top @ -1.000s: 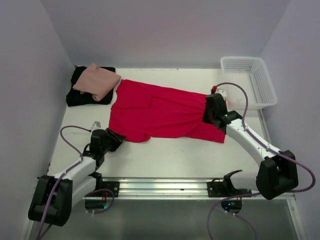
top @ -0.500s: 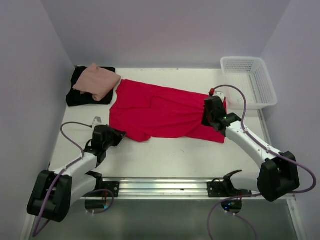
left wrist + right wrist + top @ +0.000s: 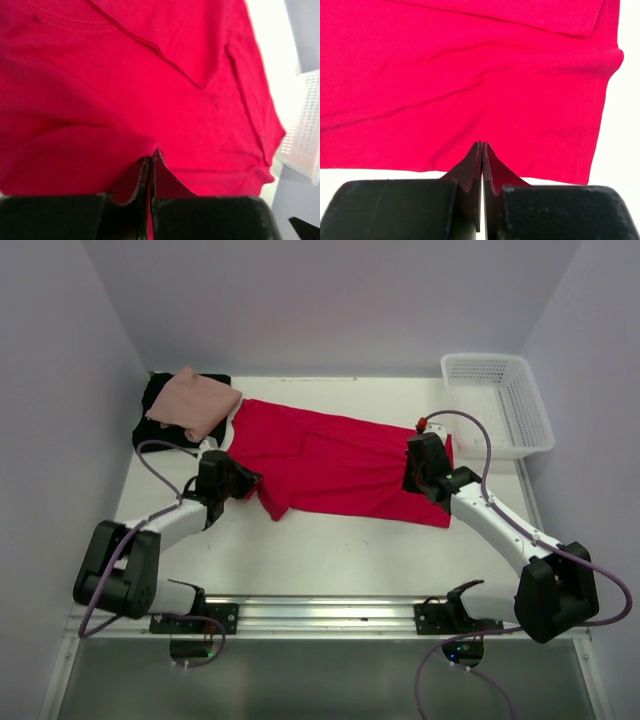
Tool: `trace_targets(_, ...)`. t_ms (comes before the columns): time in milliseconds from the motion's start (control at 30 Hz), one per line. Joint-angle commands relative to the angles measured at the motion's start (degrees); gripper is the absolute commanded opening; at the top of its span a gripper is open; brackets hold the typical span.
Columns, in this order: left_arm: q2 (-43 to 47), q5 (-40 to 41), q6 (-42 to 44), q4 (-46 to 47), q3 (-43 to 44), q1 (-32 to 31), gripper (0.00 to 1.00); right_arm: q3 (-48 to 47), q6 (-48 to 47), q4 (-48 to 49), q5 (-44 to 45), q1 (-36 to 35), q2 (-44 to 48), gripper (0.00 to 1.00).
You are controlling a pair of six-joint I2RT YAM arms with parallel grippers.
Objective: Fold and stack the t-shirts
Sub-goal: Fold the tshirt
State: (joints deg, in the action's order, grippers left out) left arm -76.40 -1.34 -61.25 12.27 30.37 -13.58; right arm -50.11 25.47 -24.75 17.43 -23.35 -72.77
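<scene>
- The red shirt [image 3: 330, 465] is lying spread out in the middle of the table [image 3: 330, 540].
- The left pincer [image 3: 150, 165] is pinching the shirt's edge at 9 o'clock, closed tight on the cloth.
- The right pincer [image 3: 482, 150] is hovering over the shirt at 3 o'clock, closed but empty.
- Only the left one is moving the cloth.
- The pink shirt [image 3: 195, 400] is sitting on the black shirt [image 3: 150, 435] at 10 o'clock.

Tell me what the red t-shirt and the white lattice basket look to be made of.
The bright red t-shirt looks like soft, matte knit cloth, likely cotton: it creases, folds over itself and shows stitched hems. The white lattice basket looks like rigid moulded plastic, slightly glossy, with an even grid of holes.
</scene>
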Motion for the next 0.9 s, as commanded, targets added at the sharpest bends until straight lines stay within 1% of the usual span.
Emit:
trace_targets(0,-8.3,-3.5,3.6,4.9,5.5,-0.4,0.00,-0.3,-1.0,1.7,0.6,-0.4,-0.2,0.00)
trace_targets(67,-15.2,-4.6,5.1,5.4,10.9,-0.6,0.00,0.0,-1.4,1.6,0.8,-0.5,-0.1,0.00)
trace_targets(100,-15.2,-4.7,5.7,5.4,10.9,-0.7,0.00,0.1,-1.6,1.6,0.8,-0.5,-0.1,0.00)
trace_targets(133,-17.3,-4.5,6.1,4.8,13.5,-0.7,0.00,0.2,-1.7,1.6,0.8,-0.4,-0.1,0.00)
trace_targets(200,-18.4,-4.0,7.2,4.5,15.9,-0.9,0.00,0.4,-1.9,1.5,1.3,-0.5,-0.2,0.00)
trace_targets(367,-18.4,-3.9,9.5,4.4,19.4,-1.4,0.00,0.4,-2.1,2.2,0.9,-0.5,-1.2,0.00)
trace_targets(467,-20.6,-4.0,10.6,2.5,23.3,-1.5,0.00,-0.4,-2.3,2.3,0.3,-0.5,-2.3,0.00)
trace_targets(567,-25.1,-3.9,13.4,-0.7,29.5,-1.5,0.00,-0.9,-2.4,2.3,0.1,-0.5,-2.8,0.00)
trace_targets(700,-33.0,-5.2,15.8,-2.2,34.7,-1.5,0.00,-0.9,-2.6,2.3,0.0,-0.6,-2.7,0.00)
trace_targets(733,-34.3,-6.6,16.4,-2.4,36.0,-1.4,0.00,-0.9,-2.6,2.3,-0.1,-0.6,-2.7,0.00)
trace_targets(767,-35.8,-7.1,17.6,-3.5,37.2,-1.4,0.05,-0.6,-2.6,2.3,-0.1,-0.6,-2.7,0.00)
trace_targets(800,-38.1,-7.6,18.1,-3.7,39.2,-1.4,0.12,-0.5,-2.6,2.3,-0.3,-0.6,-2.7,0.00)
trace_targets(833,-39.0,-9.2,18.6,-3.7,39.8,-1.4,0.28,-0.4,-2.6,2.3,-0.3,-0.6,-2.6,0.00)
trace_targets(867,-39.5,-9.6,19.1,-3.5,40.1,-1.4,0.35,-0.3,-2.6,2.4,-0.4,-0.6,-2.5,0.00)
